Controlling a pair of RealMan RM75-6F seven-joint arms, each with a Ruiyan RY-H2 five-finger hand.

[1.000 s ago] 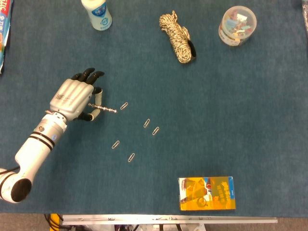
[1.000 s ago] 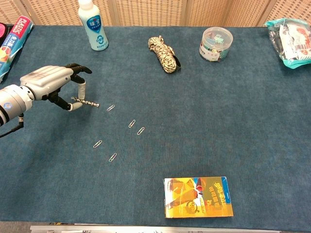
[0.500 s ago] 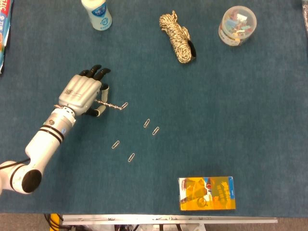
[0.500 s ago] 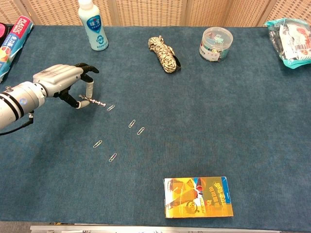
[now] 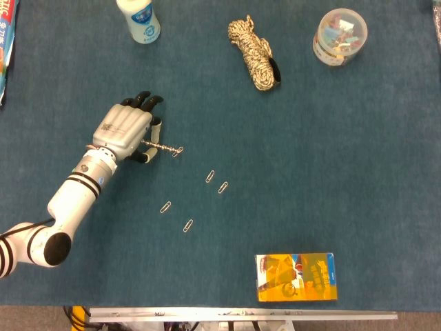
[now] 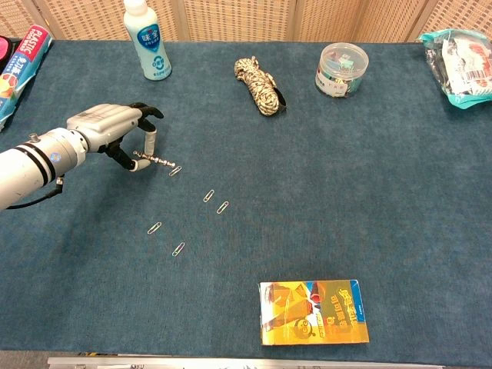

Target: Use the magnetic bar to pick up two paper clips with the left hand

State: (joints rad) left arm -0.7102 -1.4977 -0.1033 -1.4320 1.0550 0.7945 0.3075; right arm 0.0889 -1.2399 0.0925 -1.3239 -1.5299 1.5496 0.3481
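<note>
Left robot hand (image 5: 127,131) advanced; magnetic bar (image 5: 163,147) now touches 1 paper clip (image 5: 178,151).

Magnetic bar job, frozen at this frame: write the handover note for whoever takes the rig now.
Left hand pinches the magnetic bar, held level just above the table.
Right hand is not in view.
The bar's tip is at the nearest paper clip; whether it has stuck cannot be told.
Four more clips lie loose on the cloth: a pair to the right and two nearer the front edge.
Left to do: confirm the first clip, gather a second, lift.
</note>
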